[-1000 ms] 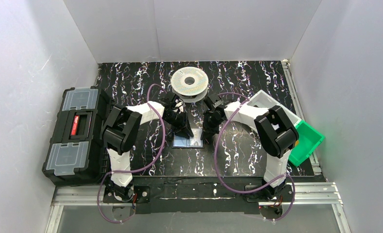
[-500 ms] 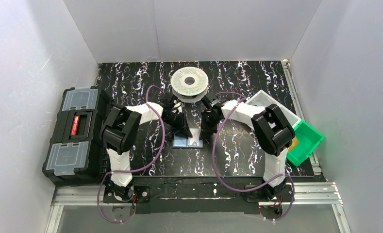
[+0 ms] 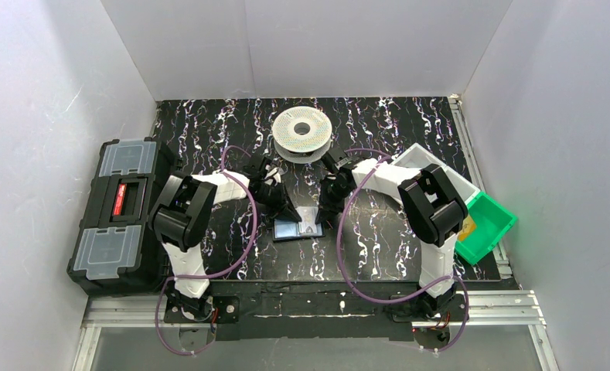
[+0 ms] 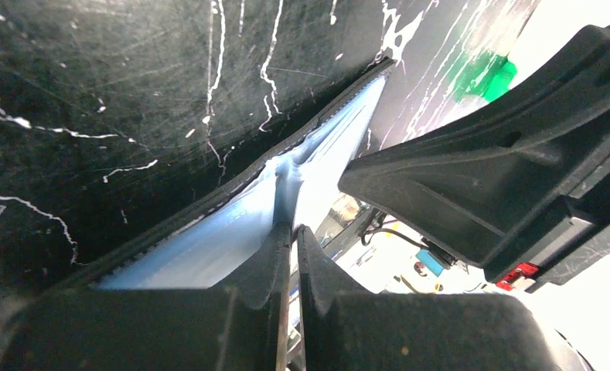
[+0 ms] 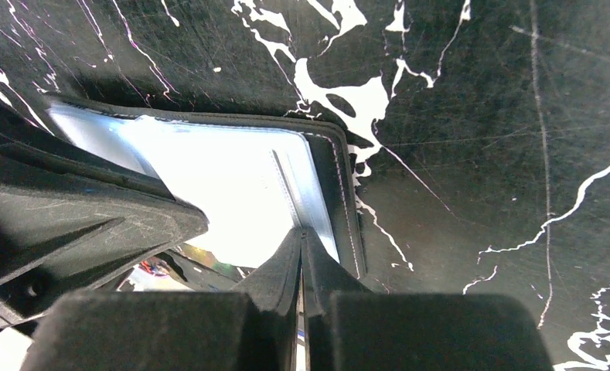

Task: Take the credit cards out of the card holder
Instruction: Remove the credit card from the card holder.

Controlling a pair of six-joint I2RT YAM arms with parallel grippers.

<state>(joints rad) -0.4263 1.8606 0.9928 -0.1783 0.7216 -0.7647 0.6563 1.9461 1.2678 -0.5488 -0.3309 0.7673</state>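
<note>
From above, the open card holder [image 3: 290,230] is lying centrally on the surface [image 3: 379,247], between the left claw [image 3: 293,216] and right claw [image 3: 322,216]. Only the wrist views are showing both claws clenched, tips touching its bluish lining.

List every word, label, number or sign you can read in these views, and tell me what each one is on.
No text can be read in any view.
Red label on the toolbox: too small to read.
Red tag on the black housing in the left wrist view: blurred, unreadable.
Card holder: pale inside, with no legible print.
</note>
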